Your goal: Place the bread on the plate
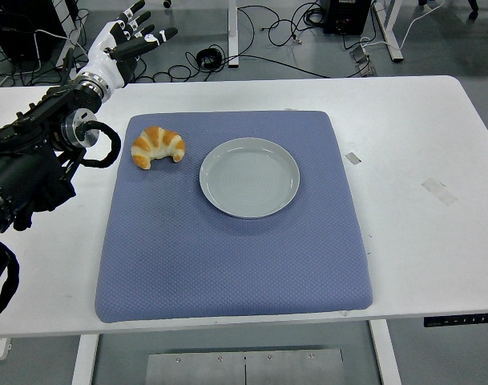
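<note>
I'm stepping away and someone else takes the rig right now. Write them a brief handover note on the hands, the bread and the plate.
Left hand: raised over the table's far left corner, fingers spread, holding nothing.
Right arm: out of view.
Golden-brown croissant: lying on the blue padded mat, left of the plate, apart from it.
Round pale grey plate: on the mat, holding nothing.
Done: nothing yet.
Left: grasp the croissant and set it on the plate.

One croissant, one plate, one blue mat, one counter, and one robot hand in sight.
</note>
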Action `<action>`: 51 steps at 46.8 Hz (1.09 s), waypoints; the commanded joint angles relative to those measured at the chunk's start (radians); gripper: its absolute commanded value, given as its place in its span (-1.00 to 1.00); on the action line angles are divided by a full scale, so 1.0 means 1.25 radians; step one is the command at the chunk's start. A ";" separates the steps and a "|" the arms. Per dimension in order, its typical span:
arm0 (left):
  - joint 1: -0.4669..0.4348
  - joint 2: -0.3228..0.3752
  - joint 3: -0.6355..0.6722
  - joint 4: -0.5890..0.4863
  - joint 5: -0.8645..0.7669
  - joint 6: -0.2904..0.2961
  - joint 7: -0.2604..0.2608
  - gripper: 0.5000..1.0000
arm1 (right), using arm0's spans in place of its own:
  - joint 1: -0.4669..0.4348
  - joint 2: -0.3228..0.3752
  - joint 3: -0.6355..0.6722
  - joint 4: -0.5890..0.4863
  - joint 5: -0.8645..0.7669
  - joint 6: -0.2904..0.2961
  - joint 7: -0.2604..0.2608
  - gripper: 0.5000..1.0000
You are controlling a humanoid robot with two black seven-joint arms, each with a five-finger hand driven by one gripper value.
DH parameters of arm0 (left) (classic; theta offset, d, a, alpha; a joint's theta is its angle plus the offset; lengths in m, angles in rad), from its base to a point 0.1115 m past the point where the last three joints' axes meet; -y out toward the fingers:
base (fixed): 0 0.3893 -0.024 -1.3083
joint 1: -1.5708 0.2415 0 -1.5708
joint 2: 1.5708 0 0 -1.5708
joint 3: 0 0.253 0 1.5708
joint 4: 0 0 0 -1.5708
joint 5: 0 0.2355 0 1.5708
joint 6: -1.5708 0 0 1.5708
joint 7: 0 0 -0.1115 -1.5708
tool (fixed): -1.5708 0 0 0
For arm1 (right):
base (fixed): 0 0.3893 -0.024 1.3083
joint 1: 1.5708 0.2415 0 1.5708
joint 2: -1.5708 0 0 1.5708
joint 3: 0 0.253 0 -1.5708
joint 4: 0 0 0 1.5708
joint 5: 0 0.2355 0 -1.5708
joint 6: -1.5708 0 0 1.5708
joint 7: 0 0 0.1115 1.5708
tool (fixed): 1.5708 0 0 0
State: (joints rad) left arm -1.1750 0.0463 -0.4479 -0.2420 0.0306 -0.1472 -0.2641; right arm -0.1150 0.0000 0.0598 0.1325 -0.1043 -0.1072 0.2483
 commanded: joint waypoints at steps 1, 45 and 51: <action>0.001 0.000 0.000 0.000 0.000 0.000 -0.003 0.92 | 0.000 0.000 0.000 0.000 0.000 0.000 0.000 1.00; -0.043 -0.005 -0.005 -0.021 0.000 -0.041 -0.034 0.93 | 0.000 0.000 0.000 0.000 0.000 0.000 0.000 1.00; -0.037 -0.001 -0.004 -0.021 0.000 -0.044 -0.050 0.93 | 0.000 0.000 0.000 0.000 0.000 0.000 0.000 1.00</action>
State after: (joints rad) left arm -1.2217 0.0408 -0.4527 -0.2683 0.0310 -0.1959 -0.3197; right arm -0.1144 -0.0001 0.0597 0.1325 -0.1043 -0.1075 0.2488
